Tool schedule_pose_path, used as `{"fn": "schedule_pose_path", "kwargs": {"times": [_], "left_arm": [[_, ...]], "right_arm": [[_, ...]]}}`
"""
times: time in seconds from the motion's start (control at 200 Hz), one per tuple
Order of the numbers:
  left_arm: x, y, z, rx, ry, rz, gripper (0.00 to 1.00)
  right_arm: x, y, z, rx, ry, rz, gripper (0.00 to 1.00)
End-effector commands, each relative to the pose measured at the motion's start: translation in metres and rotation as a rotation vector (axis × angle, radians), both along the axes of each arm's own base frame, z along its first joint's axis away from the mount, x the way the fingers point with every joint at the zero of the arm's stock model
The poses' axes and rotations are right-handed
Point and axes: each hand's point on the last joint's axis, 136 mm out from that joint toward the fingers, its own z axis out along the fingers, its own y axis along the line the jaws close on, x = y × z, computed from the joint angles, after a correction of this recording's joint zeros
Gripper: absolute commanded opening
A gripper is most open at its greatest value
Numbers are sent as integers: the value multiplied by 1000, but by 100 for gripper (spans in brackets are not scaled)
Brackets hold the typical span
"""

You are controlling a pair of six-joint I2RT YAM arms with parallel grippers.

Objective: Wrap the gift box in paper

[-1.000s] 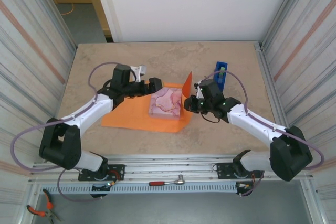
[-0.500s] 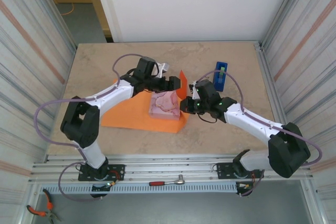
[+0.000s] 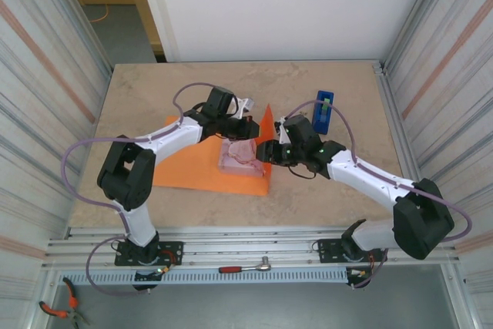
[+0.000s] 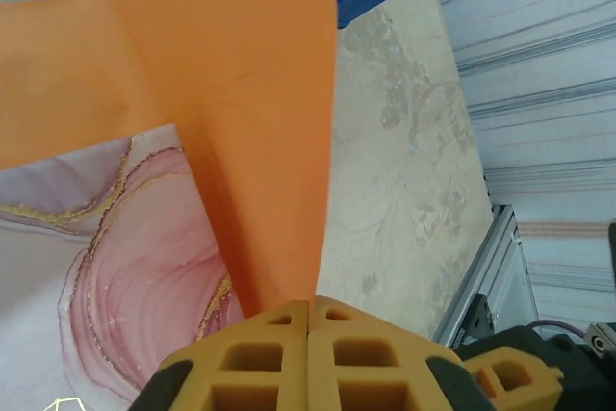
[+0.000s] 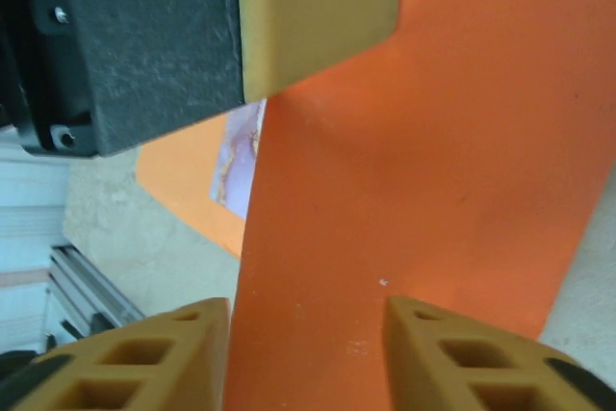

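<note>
surface: beige mottled stone-look worktop (image 3: 154, 90) | lying on it: thin bright orange paper sheet (image 3: 192, 171), right edge raised | also: narrow blue plastic tape dispenser (image 3: 323, 111), right rear, apart

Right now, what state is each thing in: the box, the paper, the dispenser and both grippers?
gift box, lying flat on the paper, top mostly bare.
paper, flat under the box, right edge raised as an upright flap.
left gripper, shut on the paper's raised edge.
right gripper, open, one finger on either side of the raised edge.
tape dispenser, apart from both grippers, untouched.
</note>
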Motion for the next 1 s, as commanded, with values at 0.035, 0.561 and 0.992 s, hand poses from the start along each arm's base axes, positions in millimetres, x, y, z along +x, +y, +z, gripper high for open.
{"fn": "schedule_pose_path", "kwargs": {"times": [0.035,0.561,0.992], "left_arm": [[5,20,19,-31,-34,11,0],[-6,59,3,2,-41,69,0],[-5,81,-3,51,-42,142,11]], "right_arm": [[11,-16,29,31,-67,-57,57],[35,15,-2,44,-5,-49,34],[47,52,-55,-15,78,0,19]]}}
